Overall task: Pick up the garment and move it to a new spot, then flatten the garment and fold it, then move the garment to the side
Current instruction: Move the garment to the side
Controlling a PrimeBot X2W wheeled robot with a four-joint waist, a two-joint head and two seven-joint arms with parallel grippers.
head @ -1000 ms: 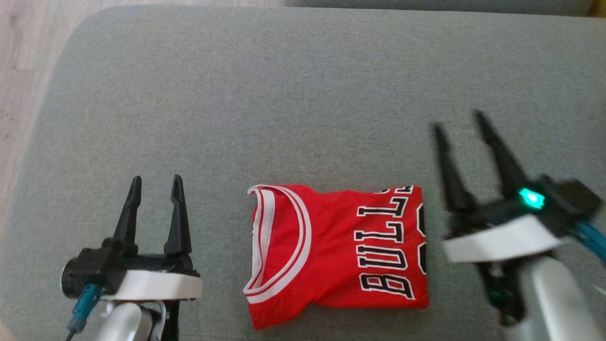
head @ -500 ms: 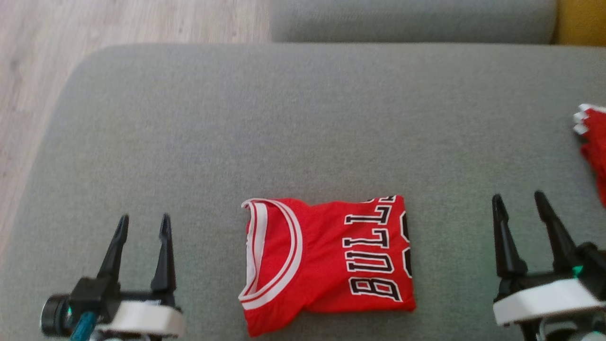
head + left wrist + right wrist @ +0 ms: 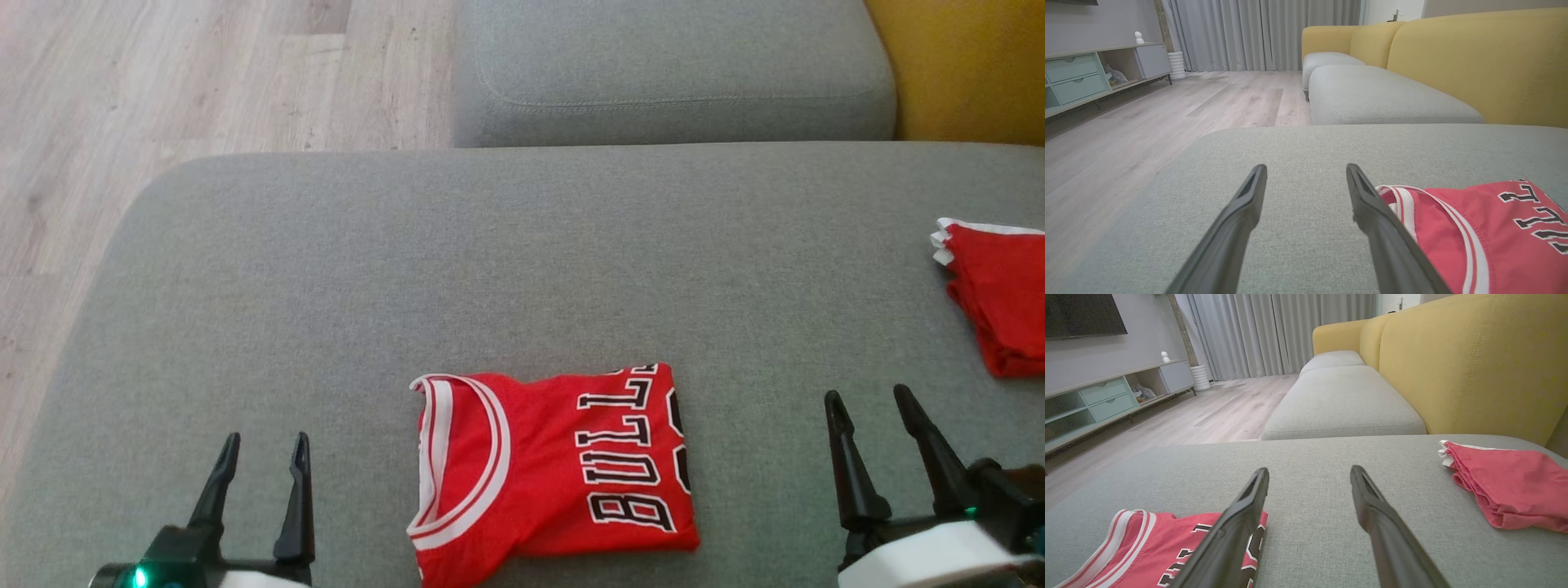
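The garment (image 3: 547, 474), a red jersey with white trim and black BULLS lettering, lies folded into a rectangle near the front of the grey cushion (image 3: 490, 269). My left gripper (image 3: 265, 445) stands open to its left, apart from it, nothing between the fingers. My right gripper (image 3: 869, 398) is open to the jersey's right, also empty. In the left wrist view the garment (image 3: 1478, 228) lies just right of the open left gripper (image 3: 1306, 167). The right wrist view shows the garment (image 3: 1151, 551) at lower left, partly behind the open right gripper (image 3: 1309, 470).
A second red folded cloth (image 3: 996, 298) lies at the cushion's right edge, seen too in the right wrist view as red cloth (image 3: 1506, 486). Another grey cushion (image 3: 669, 73) and a yellow backrest (image 3: 963, 65) lie beyond. Wooden floor (image 3: 163, 98) runs along the left.
The head camera has tilted up, bringing the far cushion and the second red cloth into view. My right gripper has dropped back toward the near edge; the jersey has stayed in place.
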